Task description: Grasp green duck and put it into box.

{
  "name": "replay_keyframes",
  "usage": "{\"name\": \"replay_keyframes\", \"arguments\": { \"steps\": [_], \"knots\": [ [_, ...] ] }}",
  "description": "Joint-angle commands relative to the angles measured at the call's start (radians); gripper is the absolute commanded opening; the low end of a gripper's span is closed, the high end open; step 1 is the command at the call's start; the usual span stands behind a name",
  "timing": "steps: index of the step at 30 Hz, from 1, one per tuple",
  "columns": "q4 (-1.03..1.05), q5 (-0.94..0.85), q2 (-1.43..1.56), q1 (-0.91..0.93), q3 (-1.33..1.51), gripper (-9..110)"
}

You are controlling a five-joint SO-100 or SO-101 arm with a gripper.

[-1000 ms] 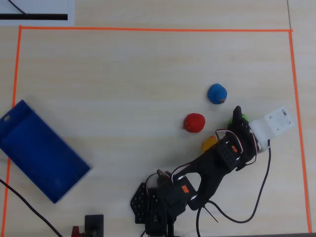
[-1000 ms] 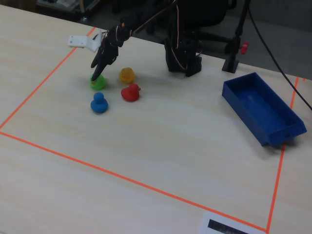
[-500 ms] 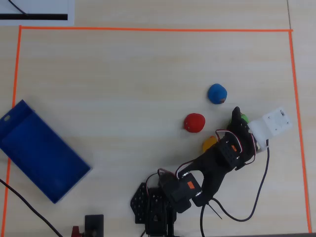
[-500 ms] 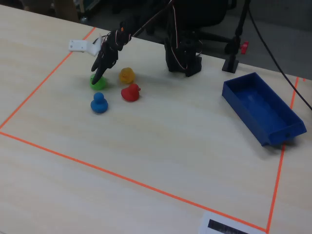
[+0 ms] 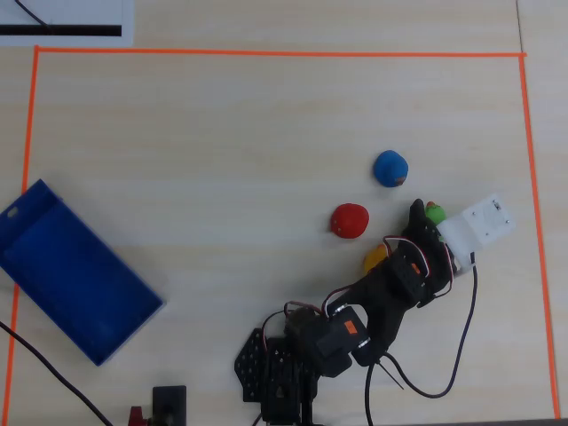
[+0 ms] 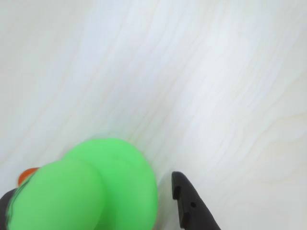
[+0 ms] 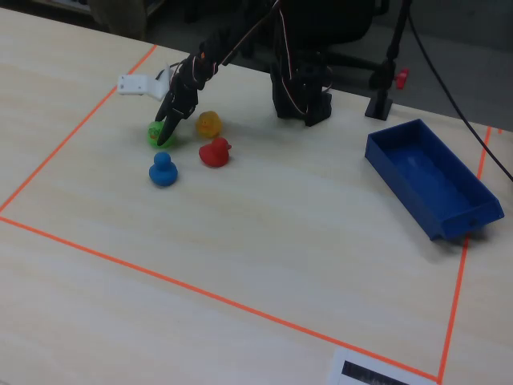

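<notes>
The green duck point(image 6: 96, 191) fills the lower left of the wrist view, its orange beak at the left edge. My gripper point(image 6: 91, 194) is open around it. One black finger point(image 6: 189, 206) stands a small gap to the duck's right, and the other just shows at the left edge against the duck. From overhead, the green duck point(image 5: 436, 212) peeks out beside the gripper point(image 5: 426, 213) at the right of the table. In the fixed view, the gripper point(image 7: 164, 136) comes down onto the green duck point(image 7: 155, 133). The blue box point(image 5: 53, 257) lies far to the left, with nothing in it.
A yellow duck point(image 5: 375, 257) is partly under the arm, with a red duck point(image 5: 349, 220) and a blue duck point(image 5: 390, 168) close by. Orange tape point(image 5: 266, 53) frames the work area. The arm's base point(image 5: 284, 373) sits at the bottom edge.
The gripper has shifted slightly left and toward the base in the overhead view. More of the green duck shows beside it. The ducks and the box have not moved.
</notes>
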Motion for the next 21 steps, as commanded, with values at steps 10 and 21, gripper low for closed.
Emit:
{"name": "replay_keyframes", "arguments": {
  "steps": [10, 21],
  "knots": [
    [-0.041, 0.0, 0.003, -0.049, 0.048, 0],
    [0.293, 0.176, 0.249, -0.077, -0.057, 0]
  ]
}}
